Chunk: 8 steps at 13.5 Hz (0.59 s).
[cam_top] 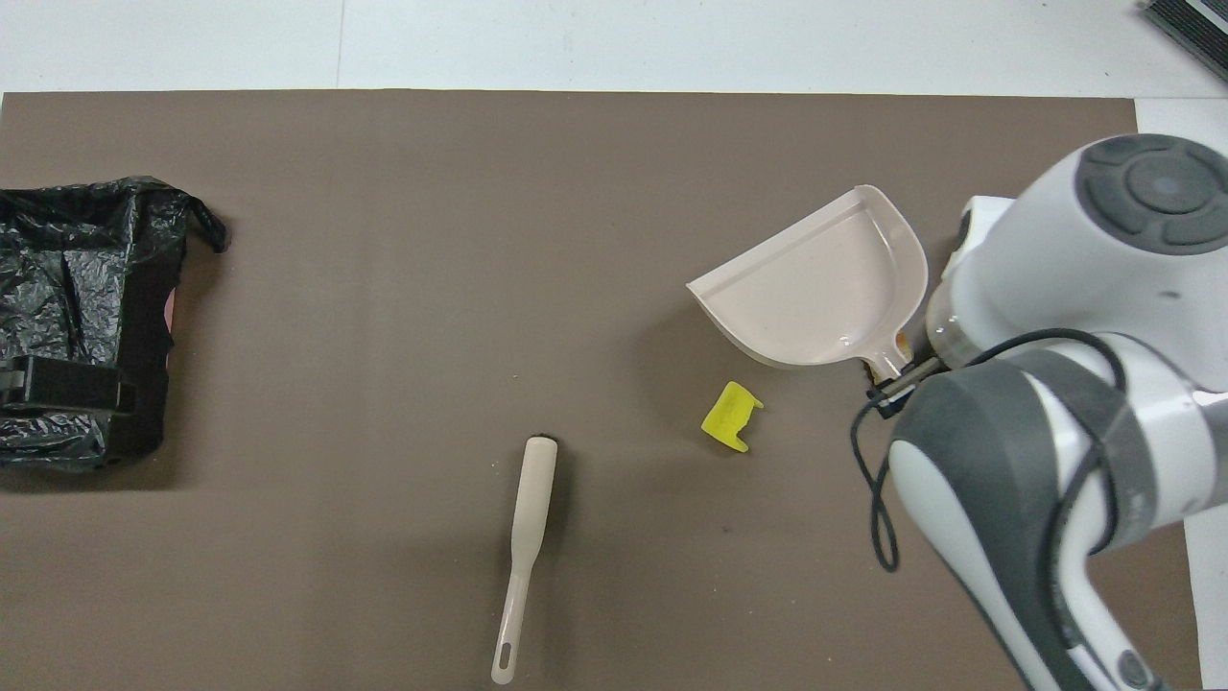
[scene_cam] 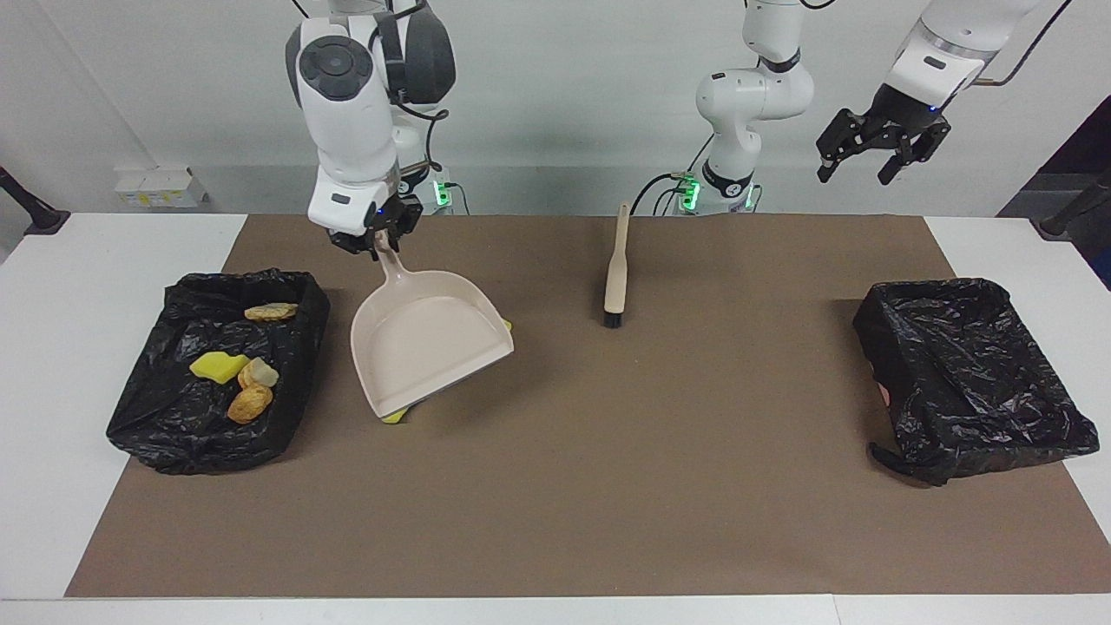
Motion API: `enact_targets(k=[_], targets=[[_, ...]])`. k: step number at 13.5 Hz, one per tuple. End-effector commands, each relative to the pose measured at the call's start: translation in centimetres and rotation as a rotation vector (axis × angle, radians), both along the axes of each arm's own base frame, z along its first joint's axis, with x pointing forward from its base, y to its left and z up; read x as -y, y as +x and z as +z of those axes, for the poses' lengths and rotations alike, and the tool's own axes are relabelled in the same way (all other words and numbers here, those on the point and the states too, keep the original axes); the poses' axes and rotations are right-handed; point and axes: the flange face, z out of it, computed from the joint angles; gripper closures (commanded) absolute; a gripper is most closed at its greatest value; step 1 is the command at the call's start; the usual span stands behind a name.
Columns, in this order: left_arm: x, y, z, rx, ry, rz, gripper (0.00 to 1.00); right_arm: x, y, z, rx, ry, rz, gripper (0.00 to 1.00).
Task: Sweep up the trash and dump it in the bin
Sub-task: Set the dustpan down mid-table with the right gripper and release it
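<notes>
Right gripper (scene_cam: 375,241) had its fingers pinched on the handle of the beige dustpan (scene_cam: 430,343), which hung tilted in the air next to the black-lined bin (scene_cam: 143,404) at the right arm's end of the surface, pan mouth pointing away from the robots and toward the middle of the mat. Pan looked empty. In that bin: one yellow sponge chunk (scene_cam: 219,366) and three tan bread-like pieces (scene_cam: 250,403). Two yellow scraps and a bread-like piece were left on the brown mat (scene_cam: 608,486), lying below the raised pan and mostly hidden by it in the facing view. Key relation, my read: the leftovers sat under the pan, one of them on the side toward the brush, so the pan needed setting down with its lip facing them. Brush (scene_cam: 615,276) lay flat mid-surface, long axis running toward and away from the robots, bristle end farther from them, handle end nearer; nobody held it. Left gripper (scene_cam: 881,148) waited high over the left arm's end, fingers spread, near the second lined bin (scene_cam: 972,373). That bin looked empty. No brands, labels or readable writing anywhere.
</notes>
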Motion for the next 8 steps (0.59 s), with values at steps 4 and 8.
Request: enact_targets(k=[4,8], targets=[[0.1,2.5,0.5,0.022,0.018,-0.019,0.0,-14.5,0.8,-6.3,0.072,0.024,-0.352,1.0],[-0.4,2.4,0.3,0.036,0.015,-0.049,0.0,-23.9,1.4,-13.3,0.106,0.018,-0.451,1.0]])
